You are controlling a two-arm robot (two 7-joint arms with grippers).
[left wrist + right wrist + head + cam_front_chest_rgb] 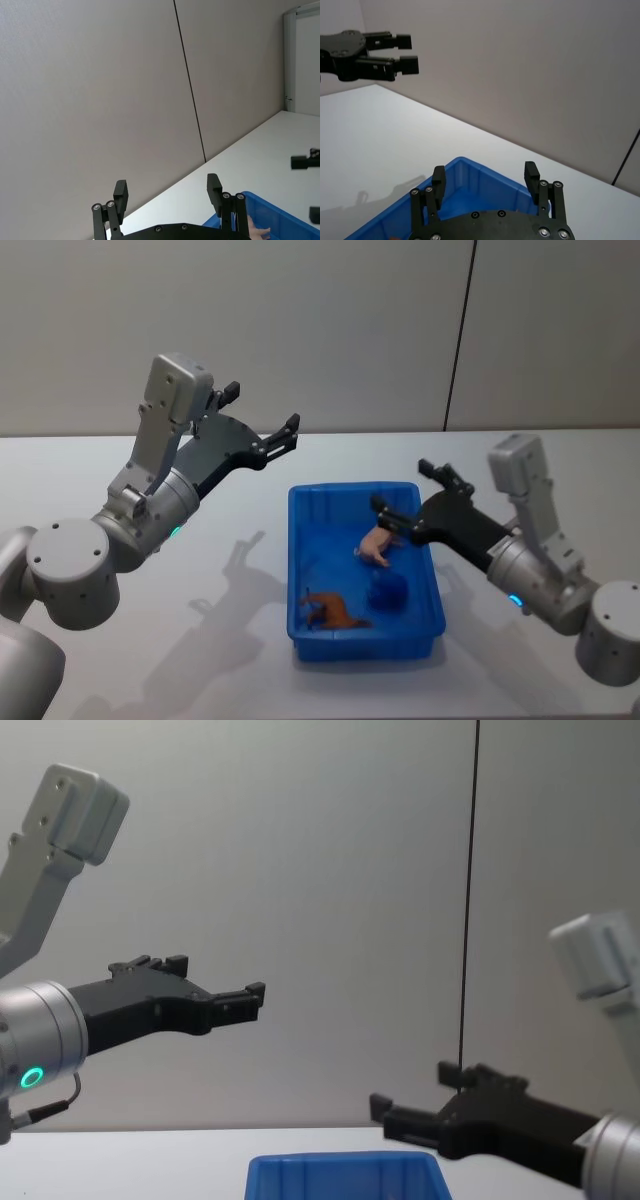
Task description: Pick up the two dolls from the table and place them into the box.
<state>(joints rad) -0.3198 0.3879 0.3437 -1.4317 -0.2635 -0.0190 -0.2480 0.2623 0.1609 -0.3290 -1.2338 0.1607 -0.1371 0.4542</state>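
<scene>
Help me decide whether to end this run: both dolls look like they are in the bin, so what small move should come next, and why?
Probably pull the right gripper back from over the bright blue rectangular plastic bin. The pink doll and the brown doll both lie inside it, both grippers are open and empty, and the left gripper is raised above the white tabletop, off to the bin's left.

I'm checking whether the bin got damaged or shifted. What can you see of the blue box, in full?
The box is a bright blue rectangular bin, plastic by its look, with a thick rim and rounded corners. It sits upright and open on the white table, looking intact. Inside lie a pinkish doll, a brown doll and a dark blue lump. The right gripper hangs open above its far right part, not touching it.
</scene>
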